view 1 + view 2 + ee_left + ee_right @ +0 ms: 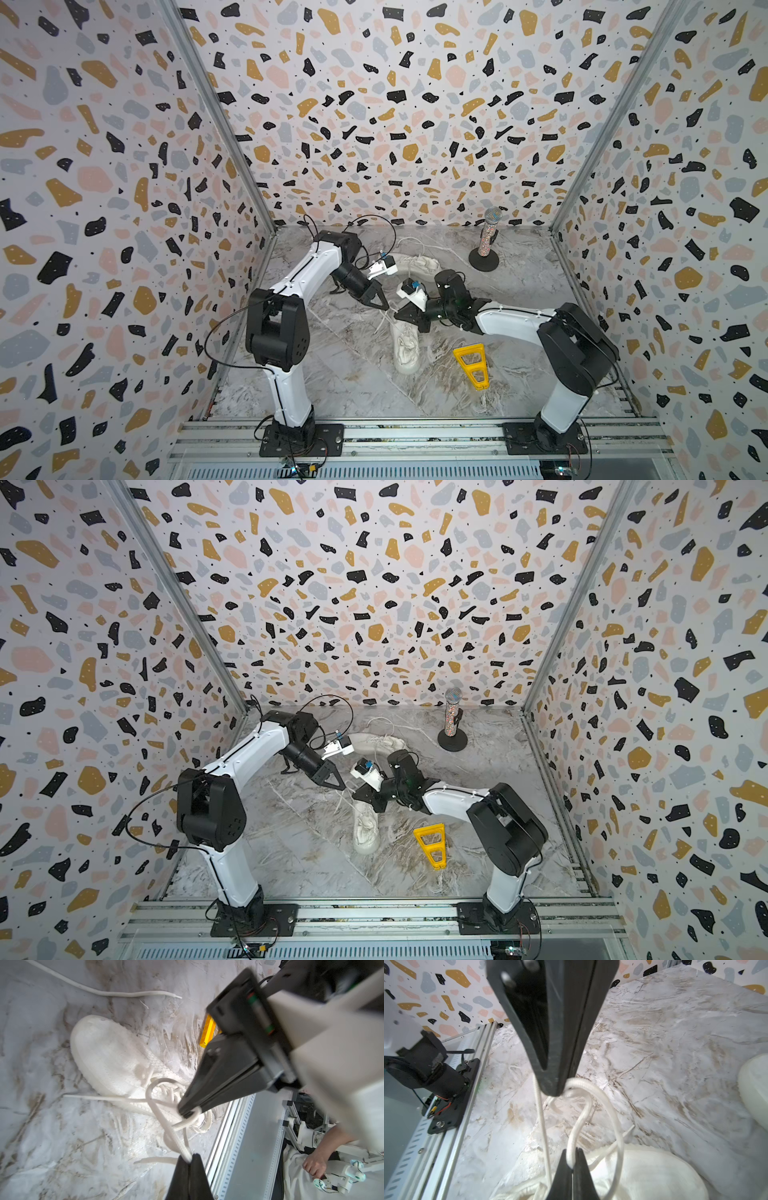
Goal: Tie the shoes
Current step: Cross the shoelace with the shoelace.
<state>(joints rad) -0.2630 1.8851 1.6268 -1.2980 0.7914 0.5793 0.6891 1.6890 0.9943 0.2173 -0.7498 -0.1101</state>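
Near shoe (405,351) lies mid-worktop (332,374), toe toward 12 o'clock. Far shoe (422,263) lies at 12 o'clock from it, well apart. Left gripper (387,308) and right gripper (397,314) meet above the near shoe. Each has its jaws closed tight on a strand of the lace (172,1132). Yellow frame (471,365) at 4 o'clock; microphone (487,243) at 1 o'clock.
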